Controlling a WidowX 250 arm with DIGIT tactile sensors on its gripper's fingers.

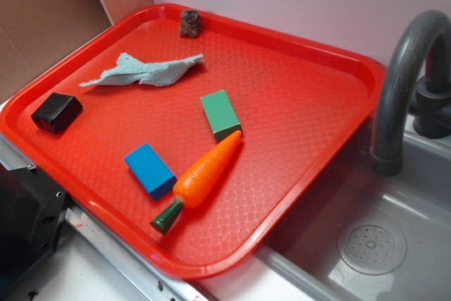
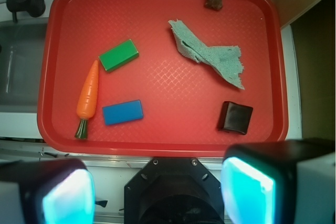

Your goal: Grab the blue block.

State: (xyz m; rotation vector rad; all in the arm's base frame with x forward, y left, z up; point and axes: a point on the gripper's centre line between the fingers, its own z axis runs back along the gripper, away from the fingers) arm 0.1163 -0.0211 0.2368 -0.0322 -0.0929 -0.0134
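- Blue block (image 2: 123,112) lies flat on the red tray (image 2: 163,145), in the part of the tray nearest the robot, and you see it ahead of the gripper (image 2: 157,190) and a little to the left in the wrist view.
- Your gripper hangs high above the tray's near edge, well apart from the block; its two fingers (image 2: 247,190) frame the bottom of the wrist view, spread wide with nothing between them.
- In the wrist view the block's long axis runs nearly left to right, tilted slightly up at the right end. That puts it roughly along the line joining your fingers, so I judge you need to turn the wrist about a quarter turn to close across the narrow width rather than the length.
- Mind the toy carrot (image 2: 87,98): it lies just left of the block, its dark green stem end near the block's left end but apart from it in the wrist view. In the exterior view the two look almost touching, so I cannot tell the gap exactly. A finger coming down at that end could nudge it.
- Green block (image 2: 119,54) sits farther up the tray, beyond the carrot's tip, and the black box (image 2: 235,117) lies well apart to the right; neither stands in your path.
- Move forward and left, then descend.
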